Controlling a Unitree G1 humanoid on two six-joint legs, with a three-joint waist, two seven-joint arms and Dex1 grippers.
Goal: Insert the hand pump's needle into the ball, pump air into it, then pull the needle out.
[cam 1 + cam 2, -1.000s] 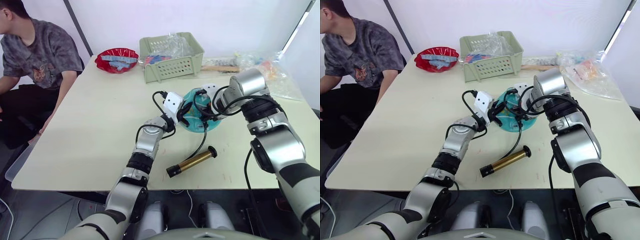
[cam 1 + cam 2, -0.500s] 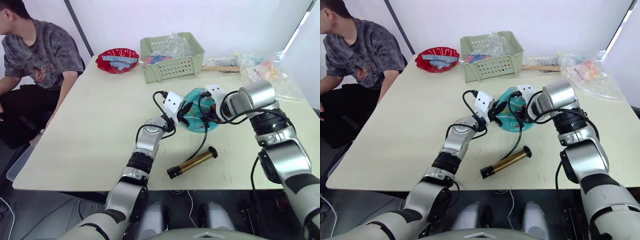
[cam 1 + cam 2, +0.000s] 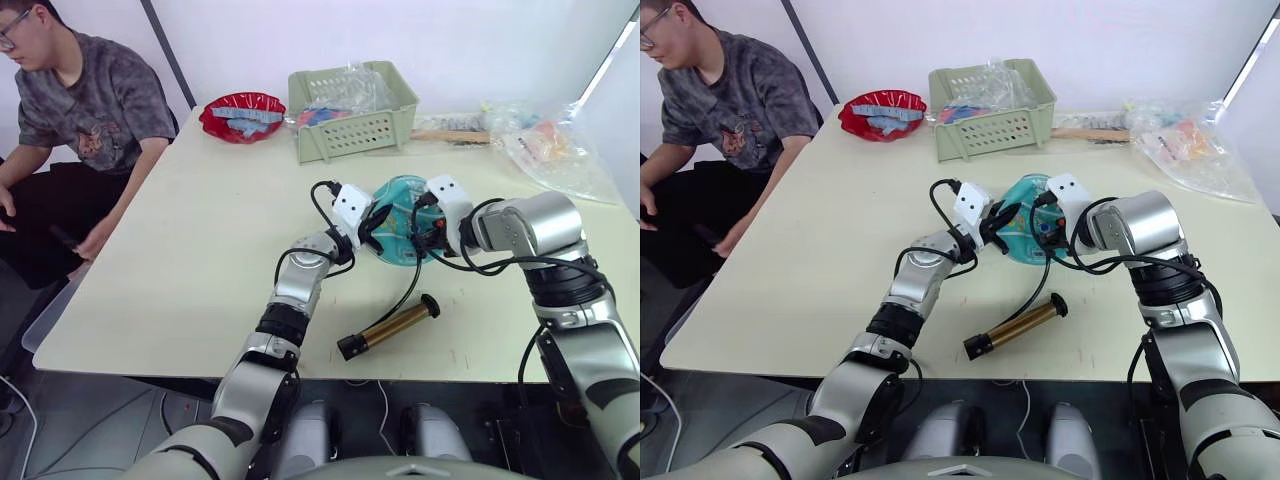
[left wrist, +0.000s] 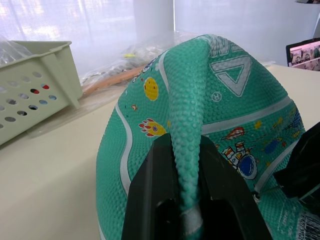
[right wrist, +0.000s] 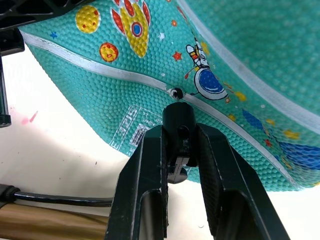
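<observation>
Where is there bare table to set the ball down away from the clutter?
Free: the wide stretch of table between the left arm and the person's edge, below the red bowl. Crowded: the far edge with the basket and plastic bags, and near the ball around the hand pump.

Cream table (image 3: 190,250), green basket (image 3: 352,110), red bowl (image 3: 242,115), ball (image 3: 400,230), hand pump (image 3: 388,326), plastic bags (image 3: 550,145)

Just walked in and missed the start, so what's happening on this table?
The left hand pinches a fold of the limp teal ball, steadying it. The right hand holds the needle fitting right at the ball's valve. The hand pump lies untouched on the table.
</observation>
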